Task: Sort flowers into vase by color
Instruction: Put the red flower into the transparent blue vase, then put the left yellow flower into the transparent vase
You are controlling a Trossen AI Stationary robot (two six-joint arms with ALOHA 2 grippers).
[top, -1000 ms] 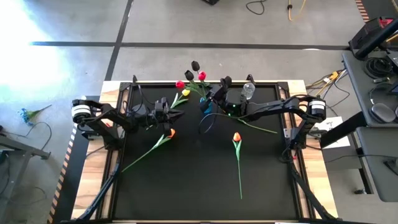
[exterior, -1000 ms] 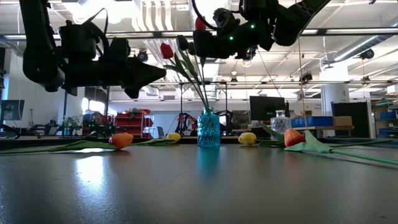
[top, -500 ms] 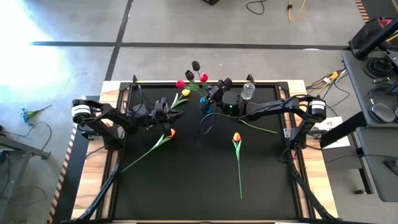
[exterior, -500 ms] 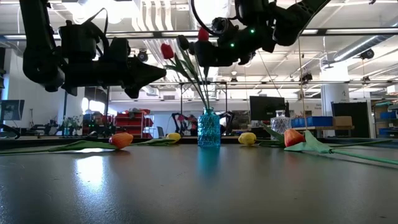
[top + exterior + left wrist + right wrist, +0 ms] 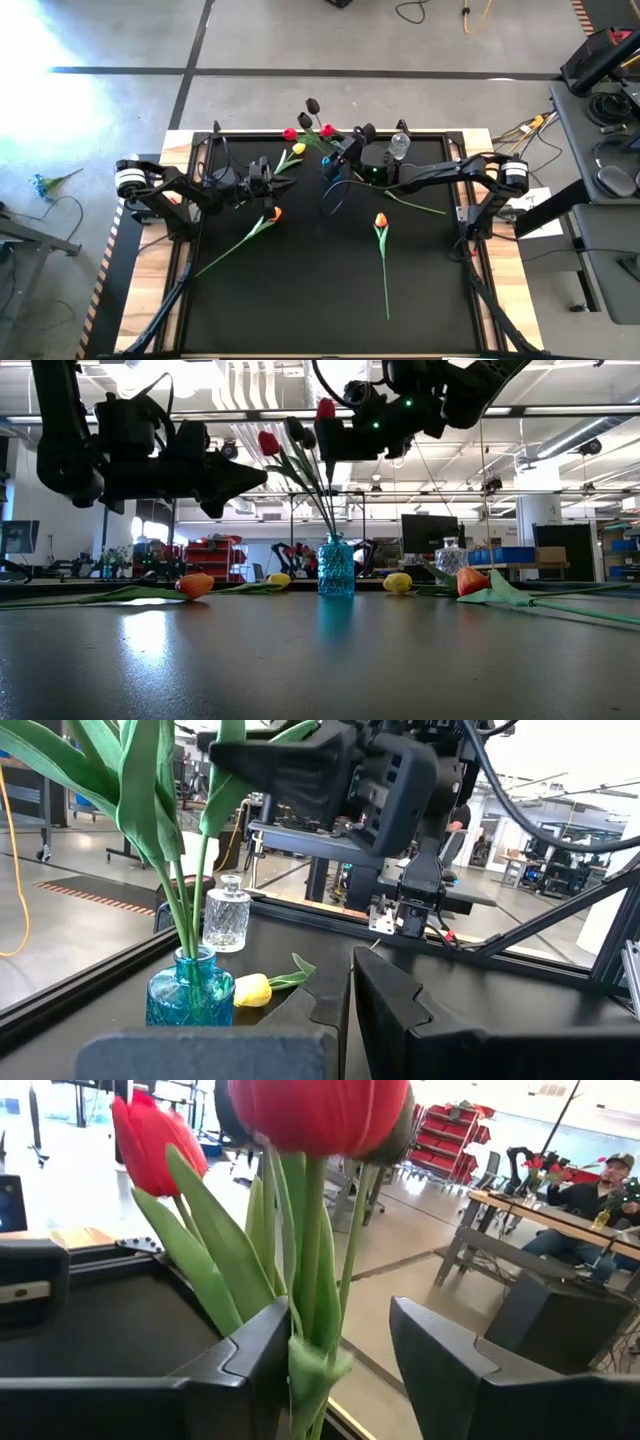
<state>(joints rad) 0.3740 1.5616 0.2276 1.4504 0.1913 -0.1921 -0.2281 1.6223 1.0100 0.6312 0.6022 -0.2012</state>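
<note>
A blue glass vase (image 5: pixel 331 168) stands at the table's far middle. It holds two red tulips (image 5: pixel 327 130) and two near-black ones (image 5: pixel 313 104). My right gripper (image 5: pixel 340 1370) is open above the vase, its fingers on either side of a red tulip's stem (image 5: pixel 312 1280), just below the head. My left gripper (image 5: pixel 283 183) hovers shut to the left of the vase, holding nothing. Lying flat on the table are a yellow tulip (image 5: pixel 298 148), another yellow one (image 5: pixel 397 582) and two orange ones (image 5: pixel 275 213) (image 5: pixel 380 220). My right gripper stands open about the red tulip's stem (image 5: pixel 305 1350), which passes close beside one finger (image 5: pixel 250 1360). Whether that finger touches the stem or its leaf, I cannot tell. The stem stands upright with its lower end in the vase.
A small clear glass bottle (image 5: pixel 400 146) stands right of the blue vase, close to my right arm. A loose green stem (image 5: pixel 415 205) lies to the right of the vase. The near half of the black table top (image 5: pixel 300 300) holds only the orange tulips' stems.
My right gripper has opened above the vase and let go of the red tulip, which stays upright in the vase with the others. My left arm has kept still.
</note>
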